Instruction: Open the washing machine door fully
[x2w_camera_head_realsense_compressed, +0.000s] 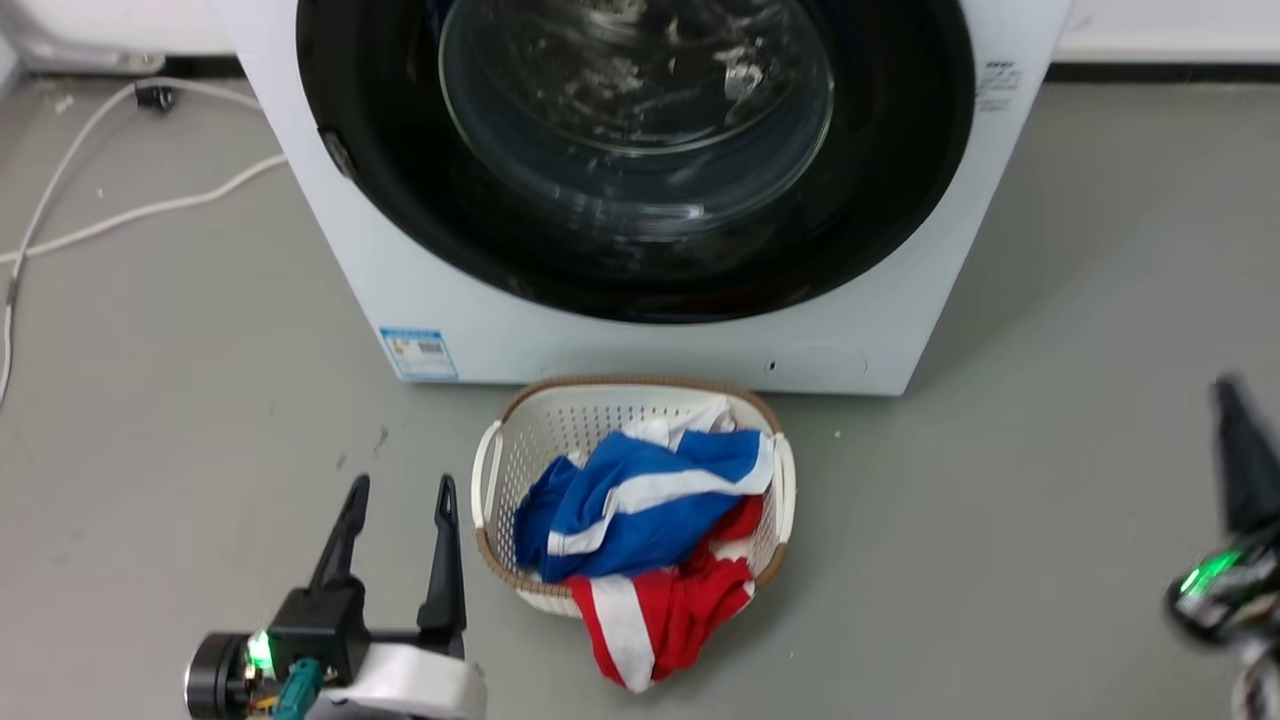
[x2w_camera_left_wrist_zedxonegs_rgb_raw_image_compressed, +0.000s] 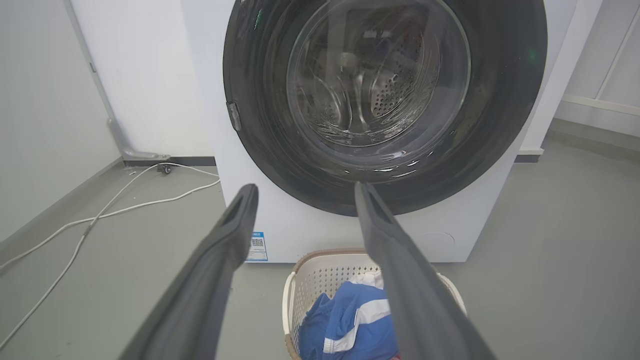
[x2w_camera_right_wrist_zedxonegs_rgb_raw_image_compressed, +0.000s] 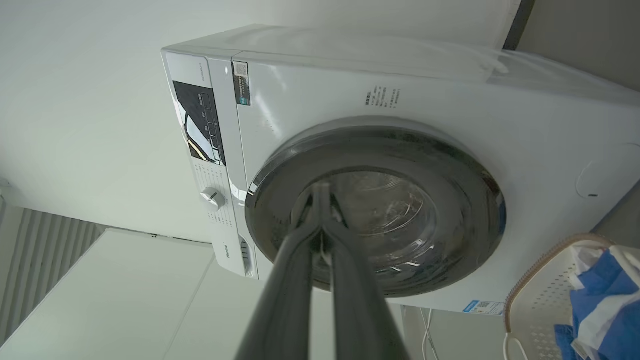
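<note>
Two grippers hang short of the white washing machine (x2w_camera_head_realsense_compressed: 650, 345), which stands at the far side of the scene. Its round, black-rimmed washing machine door (x2w_camera_head_realsense_compressed: 640, 150) looks shut against the front. The left gripper (x2w_camera_head_realsense_compressed: 400, 490), near left, has its fingers spread apart. The right gripper (x2w_camera_right_wrist_zedxonegs_rgb_raw_image_compressed: 320, 192) has its fingers pressed together on nothing. A laundry basket (x2w_camera_head_realsense_compressed: 530, 425) of clothes stands just before the machine. Likely best: hook the door's free right edge, then pull outward in an arc, staying clear of the basket.
</note>
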